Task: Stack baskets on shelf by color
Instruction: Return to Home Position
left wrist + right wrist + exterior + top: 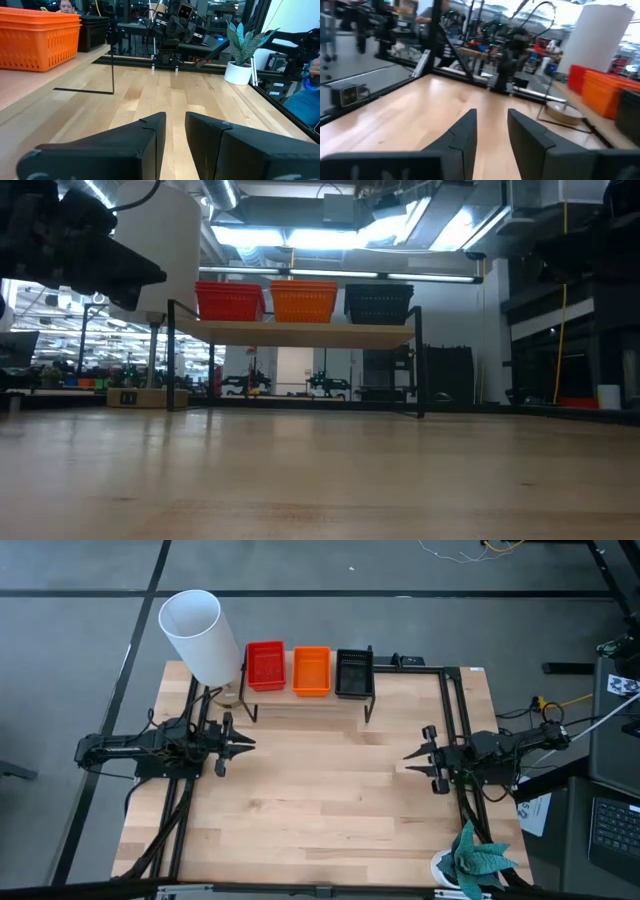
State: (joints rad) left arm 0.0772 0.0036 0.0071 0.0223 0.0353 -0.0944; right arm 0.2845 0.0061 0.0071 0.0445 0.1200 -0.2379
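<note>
The shelf (305,700) stands at the table's far edge, and its wood top (300,333) carries three basket stacks in a row. Red baskets (265,665) sit on the left, orange baskets (311,670) in the middle and black baskets (354,672) on the right. How many baskets each stack holds I cannot tell. My left gripper (247,743) hovers at mid-left, pointing toward the right. My right gripper (410,755) hovers at mid-right, pointing toward the left. Each is open by a narrow gap and holds nothing, as the wrist views show (175,127) (492,125).
A tall white cylinder (200,635) stands left of the shelf at the far left corner. A potted plant (475,860) sits at the near right corner. Bare wood table (320,800) lies between and in front of the two grippers.
</note>
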